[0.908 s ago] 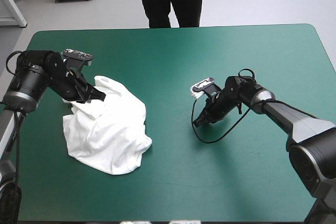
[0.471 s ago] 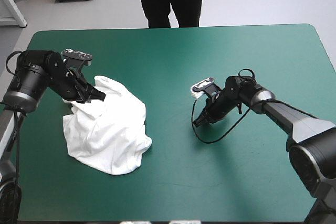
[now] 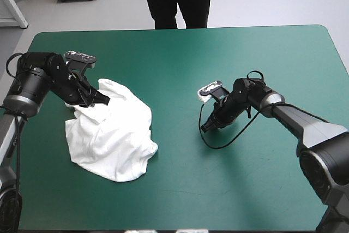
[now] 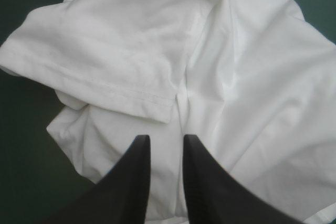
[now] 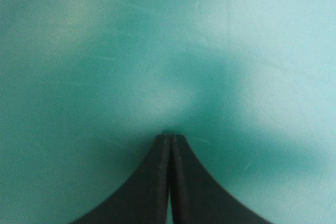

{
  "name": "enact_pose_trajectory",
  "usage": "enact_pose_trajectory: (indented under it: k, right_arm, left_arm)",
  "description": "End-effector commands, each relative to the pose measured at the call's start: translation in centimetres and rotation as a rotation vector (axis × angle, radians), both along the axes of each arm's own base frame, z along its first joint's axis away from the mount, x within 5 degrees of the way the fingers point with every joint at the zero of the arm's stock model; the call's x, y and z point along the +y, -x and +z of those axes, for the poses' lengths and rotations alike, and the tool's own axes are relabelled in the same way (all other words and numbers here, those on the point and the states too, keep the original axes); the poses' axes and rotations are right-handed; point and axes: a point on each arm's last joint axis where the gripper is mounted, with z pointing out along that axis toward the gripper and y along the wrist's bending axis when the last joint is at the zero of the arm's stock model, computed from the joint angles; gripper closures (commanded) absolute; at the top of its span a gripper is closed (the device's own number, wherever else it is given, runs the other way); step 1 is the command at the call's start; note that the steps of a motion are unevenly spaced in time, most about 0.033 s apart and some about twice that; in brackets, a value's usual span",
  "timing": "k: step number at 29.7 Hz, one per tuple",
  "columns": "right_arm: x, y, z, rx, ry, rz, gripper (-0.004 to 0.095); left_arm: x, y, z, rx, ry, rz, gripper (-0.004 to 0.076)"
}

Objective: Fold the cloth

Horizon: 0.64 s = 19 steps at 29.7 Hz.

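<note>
Near the table's (image 3: 245, 53) left edge the crumpled T-shirt (image 3: 112, 137) was lying below the part-open left gripper (image 4: 164, 139) and was judged best drawn up slowly, the right gripper (image 5: 170, 136) being closed, empty.

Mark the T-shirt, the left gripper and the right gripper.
T-shirt (image 3: 112, 140): high view, middle of the crumpled heap.
left gripper (image 4: 165, 138): left wrist view, midway between its fingertips.
right gripper (image 5: 171, 136): right wrist view, where its fingertips meet.
</note>
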Motion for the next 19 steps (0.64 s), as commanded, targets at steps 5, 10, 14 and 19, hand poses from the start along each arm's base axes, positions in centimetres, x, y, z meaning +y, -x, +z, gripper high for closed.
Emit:
enact_pose_trajectory:
  k: [5,10,14,19]
  right_arm:
    - [-0.4,-0.4,5.4,-0.018,0.042,0.028,0.0925]
    - [-1.6,0.9,10.6,-0.074,0.076,-0.010,0.0924]
    - [-3.3,3.7,15.0,-0.180,0.074,-0.044,0.0913]
    - [-5.4,8.6,20.4,-0.303,0.001,-0.108,0.0771]
  left_arm:
    - [0.0,1.5,3.5,-0.079,0.030,0.005,0.0556]
    - [0.3,4.4,7.9,-0.237,0.058,0.007,0.0556]
    - [0.4,7.8,10.4,-0.333,0.099,-0.003,0.0545]
    - [0.7,11.0,12.4,-0.429,0.109,-0.018,0.0402]
